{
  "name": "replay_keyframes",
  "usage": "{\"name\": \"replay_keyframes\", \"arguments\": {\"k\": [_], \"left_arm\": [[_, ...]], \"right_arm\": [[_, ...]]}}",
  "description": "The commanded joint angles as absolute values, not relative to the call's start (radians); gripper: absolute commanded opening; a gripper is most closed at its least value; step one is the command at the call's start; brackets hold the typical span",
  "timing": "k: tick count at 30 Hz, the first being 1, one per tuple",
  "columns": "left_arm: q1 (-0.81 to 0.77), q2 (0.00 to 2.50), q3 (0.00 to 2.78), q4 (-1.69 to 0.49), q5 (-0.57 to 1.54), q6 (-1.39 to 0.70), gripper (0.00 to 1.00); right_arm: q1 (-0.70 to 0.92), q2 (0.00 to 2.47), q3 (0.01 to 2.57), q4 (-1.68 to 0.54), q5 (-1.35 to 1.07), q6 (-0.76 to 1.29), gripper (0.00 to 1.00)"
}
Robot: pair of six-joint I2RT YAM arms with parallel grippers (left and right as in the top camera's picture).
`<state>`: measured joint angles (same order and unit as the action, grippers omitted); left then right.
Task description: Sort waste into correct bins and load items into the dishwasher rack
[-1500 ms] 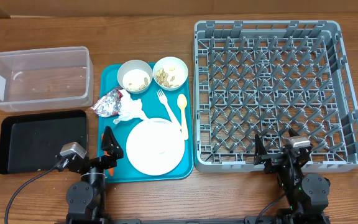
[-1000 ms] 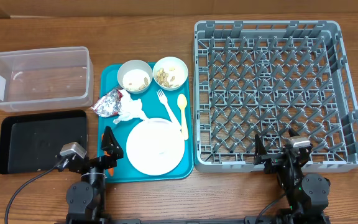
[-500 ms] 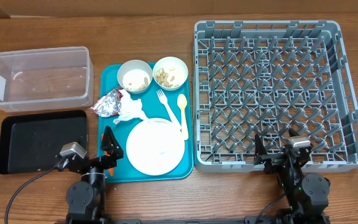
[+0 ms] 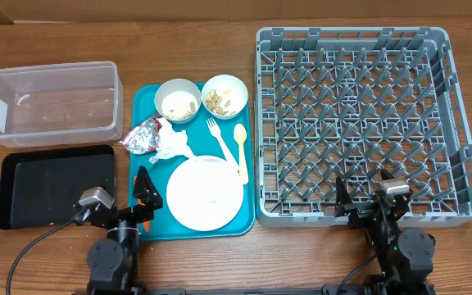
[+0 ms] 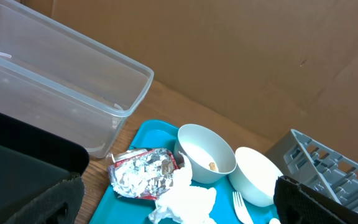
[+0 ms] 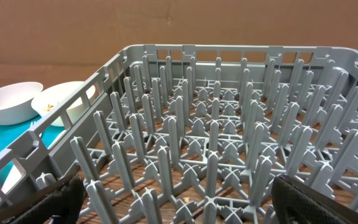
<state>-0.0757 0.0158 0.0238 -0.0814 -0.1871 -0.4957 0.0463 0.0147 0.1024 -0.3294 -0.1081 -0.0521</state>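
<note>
On the teal tray (image 4: 142, 160) lie a foil wrapper (image 4: 142, 135), a white napkin (image 4: 172, 144), two bowls (image 4: 177, 100) (image 4: 224, 96) with food bits, a fork (image 4: 215, 134), a spoon (image 4: 240, 147) and a plate (image 4: 205, 192). An orange carrot end (image 4: 148, 221) shows by my left arm. The clear tub (image 4: 52, 102) and black tray (image 4: 56, 184) are at the left, the grey rack (image 4: 351, 123) at the right. My left gripper (image 5: 179, 208) is open and empty, short of the wrapper (image 5: 143, 174). My right gripper (image 6: 179, 205) is open at the rack's (image 6: 216, 137) near edge.
The tub (image 5: 55, 93) and black tray (image 5: 23, 168) are empty. The rack holds nothing. A brown cardboard wall stands behind the table. Bare wood lies along the front edge around both arm bases.
</note>
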Motion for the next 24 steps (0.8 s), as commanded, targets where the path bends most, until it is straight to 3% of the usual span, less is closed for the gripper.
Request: {"name": "replay_keyframes", "arguments": {"k": [1,10,17,24], "left_arm": [[-0.065,0.005,0.014,-0.077,-0.19,-0.501,1.0],[-0.066,0.005,0.014,-0.077,-0.133,-0.506,1.0],[-0.066,0.005,0.035,-0.078,0.166,-0.46,1.0],[-0.066,0.184,0.411,-0.313,0.202,-0.257,1.0]], "right_arm": [[0.044,0.003,0.099,-0.323,-0.113,-0.053,1.0],[0.044,0.003,0.099,-0.31,-0.114,-0.052,1.0],[0.044,0.003,0.151,-0.263,-0.207,-0.027,1.0],[0.044,0.083,0.38,-0.374,-0.207,0.121,1.0]]}}
